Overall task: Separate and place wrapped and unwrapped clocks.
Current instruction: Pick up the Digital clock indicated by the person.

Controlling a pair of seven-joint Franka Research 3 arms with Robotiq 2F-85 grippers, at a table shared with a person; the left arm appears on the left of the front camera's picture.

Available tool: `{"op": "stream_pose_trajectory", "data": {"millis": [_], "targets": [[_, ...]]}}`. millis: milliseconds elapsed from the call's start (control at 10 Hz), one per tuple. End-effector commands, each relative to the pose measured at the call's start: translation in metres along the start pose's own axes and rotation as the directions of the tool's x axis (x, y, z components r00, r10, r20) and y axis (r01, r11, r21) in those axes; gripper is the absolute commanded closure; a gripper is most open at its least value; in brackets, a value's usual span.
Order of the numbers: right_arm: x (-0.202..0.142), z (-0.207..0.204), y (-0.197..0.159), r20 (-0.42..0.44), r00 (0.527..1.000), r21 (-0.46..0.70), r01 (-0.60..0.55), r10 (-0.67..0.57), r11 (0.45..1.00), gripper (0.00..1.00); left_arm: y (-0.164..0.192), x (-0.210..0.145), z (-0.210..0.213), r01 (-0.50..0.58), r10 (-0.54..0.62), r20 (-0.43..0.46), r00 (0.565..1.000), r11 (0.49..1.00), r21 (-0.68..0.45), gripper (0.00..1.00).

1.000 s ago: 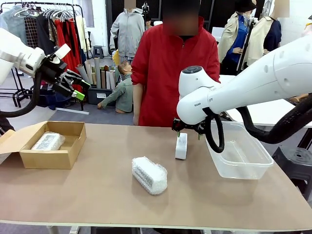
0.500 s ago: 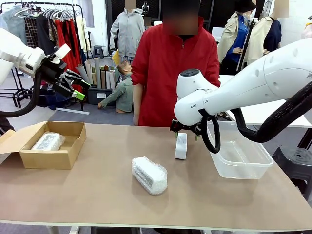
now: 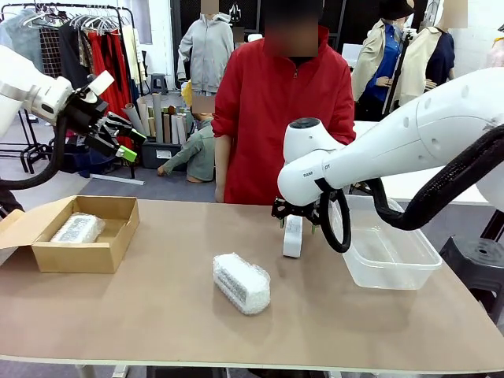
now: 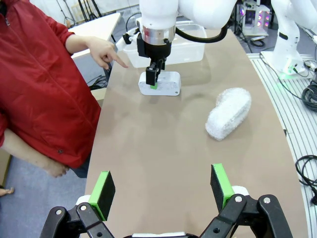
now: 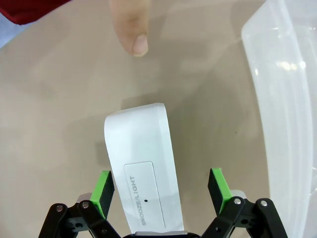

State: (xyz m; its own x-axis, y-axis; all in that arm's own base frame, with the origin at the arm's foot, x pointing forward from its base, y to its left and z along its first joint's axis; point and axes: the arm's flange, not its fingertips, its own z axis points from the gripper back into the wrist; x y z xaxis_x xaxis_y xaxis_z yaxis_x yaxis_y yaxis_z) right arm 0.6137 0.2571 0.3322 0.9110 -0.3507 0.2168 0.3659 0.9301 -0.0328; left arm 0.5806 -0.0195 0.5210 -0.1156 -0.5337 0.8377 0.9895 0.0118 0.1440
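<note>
**Right pincer drops onto the bare clock**

Nearest the robot, nothing has shifted. The loose wrapped clock (image 3: pixel 241 283) lies where it did a second ago, in the middle of the desk (image 3: pixel 157 323). The other wrapped clock (image 3: pixel 77 228) sits as before in the cardboard box (image 3: pixel 110 253) at the left. The left pincer (image 3: pixel 118 140) hangs high above that box as it did a second ago, its jaws apart and empty.

The change is farther across the desk. The right arm has sunk and drawn in toward the middle, bringing the right pincer (image 3: pixel 299 214) down to the top of the bare clock (image 3: pixel 292 236). The clock stands on edge just beside the clear tub (image 3: pixel 394 274). One bundle is already boxed, so this looks like the start of the pick that would send the unwrapped clock to its own place, probably the tub.

In the right wrist view the jaws are wide apart and hold nothing. The clock's top face, printed SNOOZE/LIGHT, lies between the green pads (image 5: pixel 104 191). It sits off centre, close to the pad on the picture's left, with a clear gap to the other, and slightly skewed to the jaws. Whether the nearer pad touches it, I cannot tell.

Beyond the clock, the person's finger (image 5: pixel 134 29) points down at the desk near it, without touching it.
</note>
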Motion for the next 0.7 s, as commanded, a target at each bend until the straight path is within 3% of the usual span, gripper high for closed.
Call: {"op": "stream_pose_trajectory", "data": {"millis": [0,500,600], "targets": [[0.0085,-0.0032,0.0016,-0.003,0.999,0.038,-0.047,0.047,0.998,0.0,-0.0002,0.001,0.0019,0.004,-0.004,0.001,1.0,1.0,0.003,0.0],[0.0095,-0.0009,-0.0035,-0.012,0.998,0.072,-0.062,0.063,0.996,0.99,-0.0002,0.001,0.0019,0.004,-0.004,0.001,1.0,1.0,0.003,0.0],[0.0098,0.001,-0.0044,-0.015,0.998,0.075,-0.064,0.065,0.995,1.0,-0.0002,0.001,0.0019,0.004,-0.004,0.001,1.0,1.0,0.003,0.0]]}}
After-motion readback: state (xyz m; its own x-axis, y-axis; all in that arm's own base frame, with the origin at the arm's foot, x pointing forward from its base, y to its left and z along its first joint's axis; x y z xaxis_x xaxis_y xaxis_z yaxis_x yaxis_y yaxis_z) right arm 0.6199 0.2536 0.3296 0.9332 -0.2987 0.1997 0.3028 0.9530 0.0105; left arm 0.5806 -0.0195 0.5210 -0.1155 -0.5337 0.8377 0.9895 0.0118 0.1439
